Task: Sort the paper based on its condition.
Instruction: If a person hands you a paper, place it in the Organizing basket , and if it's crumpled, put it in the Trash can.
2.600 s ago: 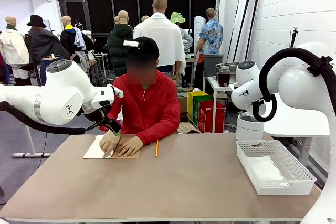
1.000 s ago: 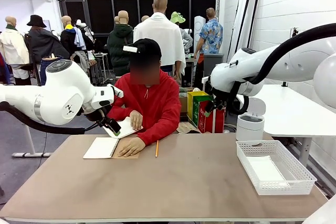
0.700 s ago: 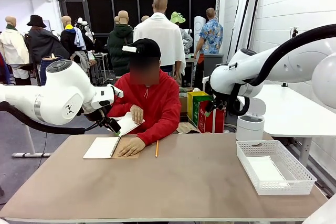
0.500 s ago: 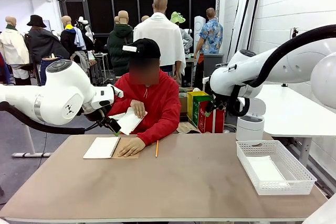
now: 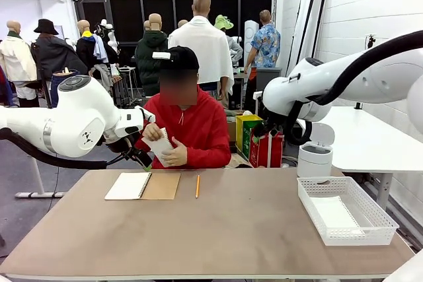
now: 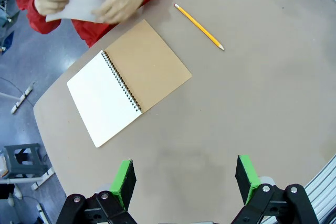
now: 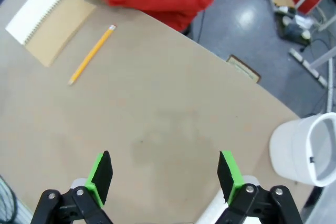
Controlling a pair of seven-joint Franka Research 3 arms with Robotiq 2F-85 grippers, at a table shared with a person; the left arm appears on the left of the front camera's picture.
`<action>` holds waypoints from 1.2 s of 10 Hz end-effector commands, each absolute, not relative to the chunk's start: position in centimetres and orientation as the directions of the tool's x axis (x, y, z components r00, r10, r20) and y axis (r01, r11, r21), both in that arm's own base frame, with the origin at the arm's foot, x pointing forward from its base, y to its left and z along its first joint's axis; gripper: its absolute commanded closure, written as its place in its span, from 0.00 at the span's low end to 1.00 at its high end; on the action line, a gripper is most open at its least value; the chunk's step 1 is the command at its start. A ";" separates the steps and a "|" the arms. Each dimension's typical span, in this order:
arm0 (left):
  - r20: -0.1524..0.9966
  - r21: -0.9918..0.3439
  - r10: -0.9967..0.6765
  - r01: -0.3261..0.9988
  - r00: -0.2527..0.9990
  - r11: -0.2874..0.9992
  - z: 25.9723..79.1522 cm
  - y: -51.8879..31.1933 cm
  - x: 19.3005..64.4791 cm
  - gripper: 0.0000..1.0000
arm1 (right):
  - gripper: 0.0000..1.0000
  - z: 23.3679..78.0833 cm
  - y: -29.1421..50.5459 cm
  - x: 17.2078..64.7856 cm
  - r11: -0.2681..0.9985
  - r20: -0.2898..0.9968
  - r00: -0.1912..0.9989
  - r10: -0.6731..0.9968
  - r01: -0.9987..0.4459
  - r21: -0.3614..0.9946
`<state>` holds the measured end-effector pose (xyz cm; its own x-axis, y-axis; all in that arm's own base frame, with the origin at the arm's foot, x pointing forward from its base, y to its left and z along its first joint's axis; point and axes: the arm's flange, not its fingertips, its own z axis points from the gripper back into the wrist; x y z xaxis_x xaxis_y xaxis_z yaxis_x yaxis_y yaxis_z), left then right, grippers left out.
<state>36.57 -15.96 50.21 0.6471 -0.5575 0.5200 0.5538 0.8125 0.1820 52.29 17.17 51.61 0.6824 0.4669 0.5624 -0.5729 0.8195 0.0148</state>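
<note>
A plain tan tabletop (image 5: 251, 229) fills the foreground of a large room with a white brick wall on the right and dark windows behind, and a person in a red hoodie (image 5: 188, 133) sits at the far side. Both of the person's hands (image 5: 173, 155) hold a loose white paper sheet (image 5: 160, 143) up at chest height, off the table (one edge shows torn spiral holes in the left wrist view). The left gripper (image 6: 185, 179) hangs high over the near-left table with its green-padded fingers spread and empty; the sheet is well beyond it, past an open spiral notebook with a brown cardboard cover (image 5: 143, 185). A yellow pencil (image 5: 197, 186) lies just right of the notebook. The right gripper (image 7: 165, 176) hovers over bare table near the far edge, jaws wide apart, holding nothing, well apart from the sheet. A white mesh plastic basket (image 5: 345, 211) sits at the table's right end, and a white lidded bin (image 5: 314, 160) stands on the floor behind it.
</note>
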 end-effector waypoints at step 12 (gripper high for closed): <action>0.522 0.183 -0.562 0.559 0.642 0.809 50.1 -15.9 36.6 0.00 | 0.00 52.7 17.6 40.2 0.708 0.626 0.571 0.532 -0.705 0.042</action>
